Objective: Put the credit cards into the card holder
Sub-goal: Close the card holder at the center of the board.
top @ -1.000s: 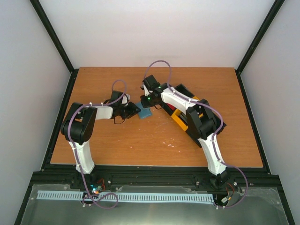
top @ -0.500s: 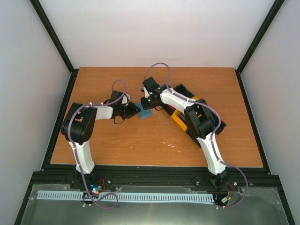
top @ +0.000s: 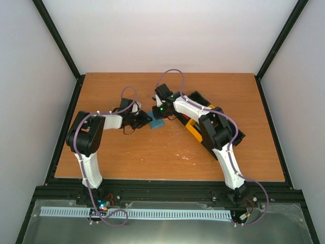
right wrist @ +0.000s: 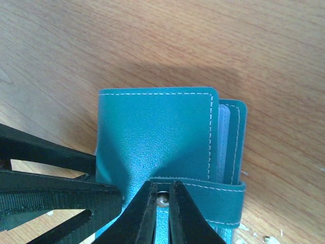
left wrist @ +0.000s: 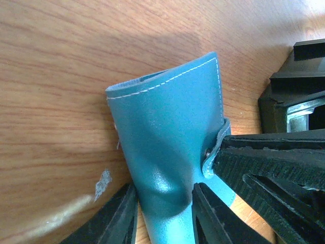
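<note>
My left hand (left wrist: 162, 203) is clamped on the near end of the teal card holder (left wrist: 167, 147), one finger on either side, and the cover is dented where it is squeezed. The holder lies on the wooden bench (top: 152, 157), near its middle, between my two hands. My right hand (right wrist: 162, 195) is almost fully closed, its fingertips pinching the snap tab (right wrist: 213, 201) at the holder's edge, with the metal snap showing between them. Clear inner pockets peek out along the holder's right side. The black-and-yellow tray (top: 193, 133) sits under my right arm.
</note>
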Controlling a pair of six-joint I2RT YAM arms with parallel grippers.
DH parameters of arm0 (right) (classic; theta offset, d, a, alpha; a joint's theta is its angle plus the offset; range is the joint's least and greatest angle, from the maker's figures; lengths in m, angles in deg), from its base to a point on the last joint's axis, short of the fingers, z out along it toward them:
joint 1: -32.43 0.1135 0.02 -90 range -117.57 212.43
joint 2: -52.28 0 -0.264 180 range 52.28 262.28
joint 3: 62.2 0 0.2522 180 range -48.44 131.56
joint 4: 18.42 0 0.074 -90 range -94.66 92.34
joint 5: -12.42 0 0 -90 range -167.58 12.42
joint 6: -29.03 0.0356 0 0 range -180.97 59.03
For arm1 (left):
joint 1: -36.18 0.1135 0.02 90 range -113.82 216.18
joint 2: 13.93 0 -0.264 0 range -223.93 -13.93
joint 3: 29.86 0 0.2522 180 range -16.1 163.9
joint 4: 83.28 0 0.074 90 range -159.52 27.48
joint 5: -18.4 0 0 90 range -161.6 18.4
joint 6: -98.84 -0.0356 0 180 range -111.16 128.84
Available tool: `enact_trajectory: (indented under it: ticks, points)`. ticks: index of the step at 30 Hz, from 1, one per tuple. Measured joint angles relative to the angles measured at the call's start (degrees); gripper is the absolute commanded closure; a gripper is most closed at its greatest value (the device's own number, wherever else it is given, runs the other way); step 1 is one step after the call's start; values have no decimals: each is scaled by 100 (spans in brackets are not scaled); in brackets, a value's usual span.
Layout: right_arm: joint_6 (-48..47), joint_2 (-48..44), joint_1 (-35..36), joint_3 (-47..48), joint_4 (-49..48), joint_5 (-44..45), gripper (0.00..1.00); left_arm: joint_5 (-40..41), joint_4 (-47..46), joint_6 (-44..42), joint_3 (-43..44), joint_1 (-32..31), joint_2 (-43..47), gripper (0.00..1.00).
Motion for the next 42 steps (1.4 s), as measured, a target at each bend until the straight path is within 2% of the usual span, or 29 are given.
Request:
enact_trajectory:
  ticks: [8,19,36,42]
  points:
    - [0,46,-37,33,-39,-192,93,-20,105,-7,55,0,-35,73]
    - [-90,273,-24,420,205,-101,97,-52,131,-48,81,9,-68,74]
    - [-284,603,297,997,721,890,97,-81,133,-46,83,20,-76,74]
    - [-282,468,339,850,584,1010,87,-57,129,-46,79,20,-46,70]
